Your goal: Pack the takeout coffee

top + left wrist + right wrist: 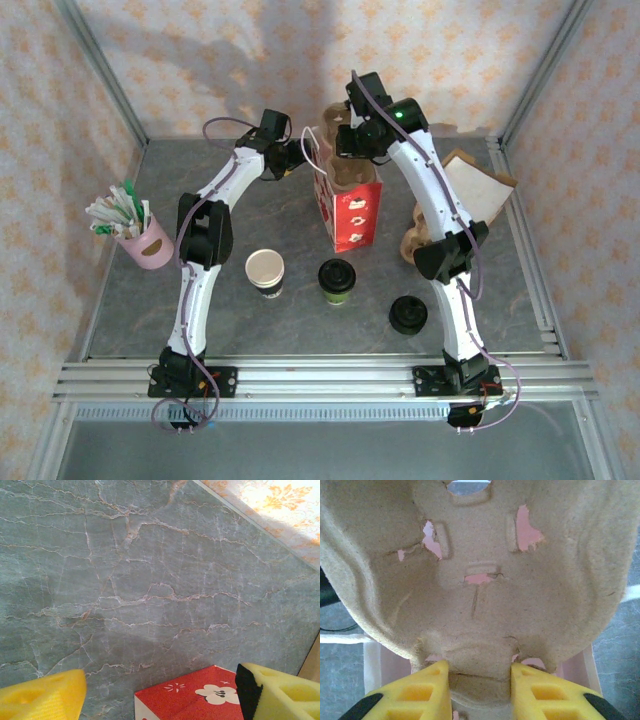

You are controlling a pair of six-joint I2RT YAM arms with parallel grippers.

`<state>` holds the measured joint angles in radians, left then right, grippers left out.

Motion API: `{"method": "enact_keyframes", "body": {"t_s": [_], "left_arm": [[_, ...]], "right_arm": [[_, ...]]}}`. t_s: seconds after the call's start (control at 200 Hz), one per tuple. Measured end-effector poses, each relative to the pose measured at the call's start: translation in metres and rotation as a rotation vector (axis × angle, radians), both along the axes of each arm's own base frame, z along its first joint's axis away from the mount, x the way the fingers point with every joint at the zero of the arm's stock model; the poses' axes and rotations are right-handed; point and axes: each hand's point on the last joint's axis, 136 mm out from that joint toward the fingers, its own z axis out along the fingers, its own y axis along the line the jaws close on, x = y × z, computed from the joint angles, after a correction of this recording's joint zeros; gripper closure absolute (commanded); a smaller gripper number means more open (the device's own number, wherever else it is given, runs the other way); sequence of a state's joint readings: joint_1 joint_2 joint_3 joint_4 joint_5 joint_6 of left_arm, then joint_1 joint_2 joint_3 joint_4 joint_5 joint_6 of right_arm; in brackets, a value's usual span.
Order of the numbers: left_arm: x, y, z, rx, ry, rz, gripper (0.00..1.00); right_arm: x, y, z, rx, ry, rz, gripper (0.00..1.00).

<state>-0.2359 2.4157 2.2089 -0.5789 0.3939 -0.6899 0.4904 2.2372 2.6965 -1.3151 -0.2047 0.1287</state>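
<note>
Right gripper [480,692] is clamped on the middle of the pulp cup carrier [485,580], which sticks up out of the red bag [355,210]. Left gripper [160,696] is at the bag's left side, jaws wide apart, nothing gripped. Takeout coffee [337,281] stands lidded and upright on the table [500,300] just in front of the bag, between the open cup [265,271] and the lid stack [408,314].

White arms [195,300], yellow pincers [479,677]

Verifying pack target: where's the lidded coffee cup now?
Top view: the lidded cup stands upright on the near side of the red bag, between the open cup on its left and the lid stack on its right.
</note>
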Motion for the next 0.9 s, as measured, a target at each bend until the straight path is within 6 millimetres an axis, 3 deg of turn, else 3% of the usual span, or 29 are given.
{"method": "enact_keyframes", "body": {"t_s": [0.49, 0.901], "left_arm": [[0.0, 0.0, 0.0, 0.0, 0.0, 0.0, 0.2], [0.0, 0.0, 0.0, 0.0, 0.0, 0.0, 0.2]], "right_arm": [[-0.001, 0.001, -0.04, -0.061, 0.092, 0.025, 0.71], [-0.006, -0.001, -0.056, -0.081, 0.145, 0.029, 0.71]]}}
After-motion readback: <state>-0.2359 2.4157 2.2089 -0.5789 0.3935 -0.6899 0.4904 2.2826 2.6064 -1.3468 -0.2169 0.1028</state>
